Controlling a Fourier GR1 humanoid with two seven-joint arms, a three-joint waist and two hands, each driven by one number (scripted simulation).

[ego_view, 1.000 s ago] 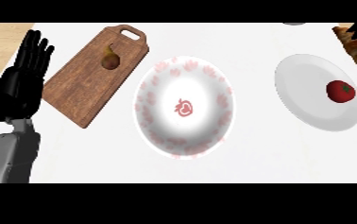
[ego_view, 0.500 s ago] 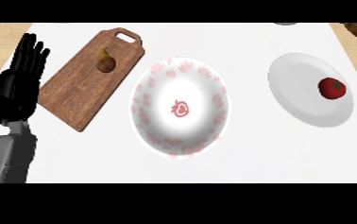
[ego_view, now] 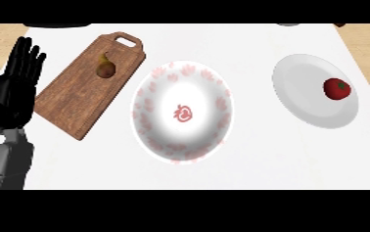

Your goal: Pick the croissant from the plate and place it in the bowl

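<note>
Head view, looking steeply down on the white surface. Nearest the viewer, at the lower left edge, the grey left forearm rises to the black left hand, which rests with its fingers straight, apart and pointing away, holding nothing and touching none of the objects. The right hand does not show in this view.

At centre stands the bowl, white with a pink pattern round its wall and a red mark at its middle; nothing lies in it. Just beside it to the left, and near the resting hand, lies a wooden cutting board with a handle hole at its far end; a small brown, pear-like item sits on the far part of the board.

To the right, well apart from the bowl, lies the white plate. The only thing on it is a small red, rounded item with a dark top, set toward its right side. It looks more like a tomato than a croissant; no croissant can be made out anywhere on the surface.

Progress, as a judgement: the task appears not yet begun. The item on the plate is untouched, the bowl holds nothing, and no hand is near the plate. Reaching, grasping, carrying across to the bowl and releasing all remain. The plate lies on the right side, so the unseen right hand seems the likelier one for the job.
</note>
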